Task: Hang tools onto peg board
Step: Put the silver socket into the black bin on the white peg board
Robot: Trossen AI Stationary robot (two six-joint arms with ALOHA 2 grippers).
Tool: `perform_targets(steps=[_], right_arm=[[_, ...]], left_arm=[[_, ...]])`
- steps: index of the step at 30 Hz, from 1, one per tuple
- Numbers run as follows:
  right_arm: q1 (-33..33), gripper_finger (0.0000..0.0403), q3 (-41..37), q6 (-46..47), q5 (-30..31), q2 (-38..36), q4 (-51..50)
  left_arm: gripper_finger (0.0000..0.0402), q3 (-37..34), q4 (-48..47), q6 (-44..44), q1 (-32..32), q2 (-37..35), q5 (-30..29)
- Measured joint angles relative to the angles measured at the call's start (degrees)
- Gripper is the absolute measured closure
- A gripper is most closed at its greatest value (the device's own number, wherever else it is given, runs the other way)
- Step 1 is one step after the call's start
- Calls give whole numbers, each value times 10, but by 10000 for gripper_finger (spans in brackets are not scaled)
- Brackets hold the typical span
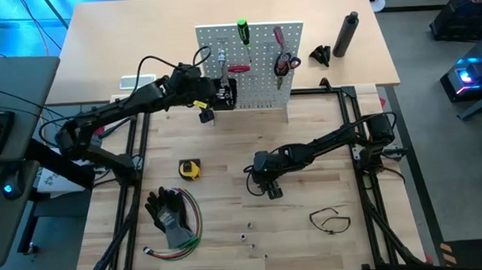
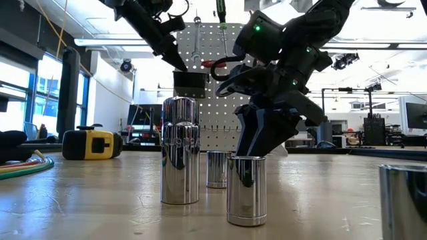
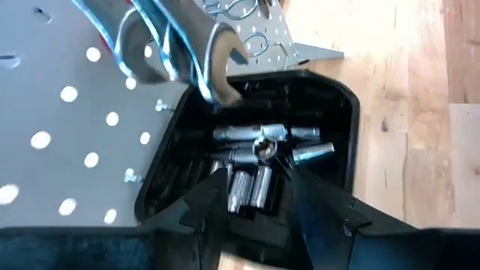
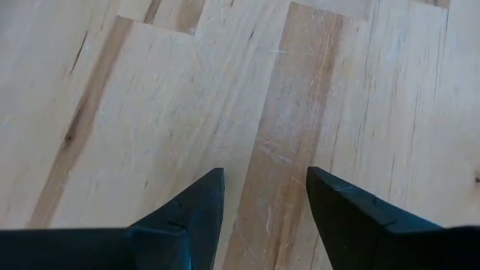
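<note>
Chrome sockets (image 2: 180,150) near the board (image 1: 254,64) look smooth, stiff and slippery; grip mid-barrel. Left gripper (image 3: 259,199) is parted over the bin (image 3: 330,120), empty; right gripper (image 4: 262,199) gapes, empty.

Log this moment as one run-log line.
left hand: open over black bin of sockets | right hand: open, empty, above table | peg board: tools hung

Dark jointed arms — green lights; cables

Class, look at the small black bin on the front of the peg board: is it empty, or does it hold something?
Not empty. The left wrist view looks into the black bin on the peg board, and several shiny metal bits lie piled inside.
</note>
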Motion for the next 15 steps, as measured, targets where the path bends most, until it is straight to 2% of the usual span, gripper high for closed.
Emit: perform_targets(steps=[8,15], right_arm=[[0,217,0,17,-14,0,0],[9,217,0,28,-25,0,7]], left_arm=[[259,0,-63,-21,-13,-46,-33],[259,0,-131,-55,-49,-93,-58]])
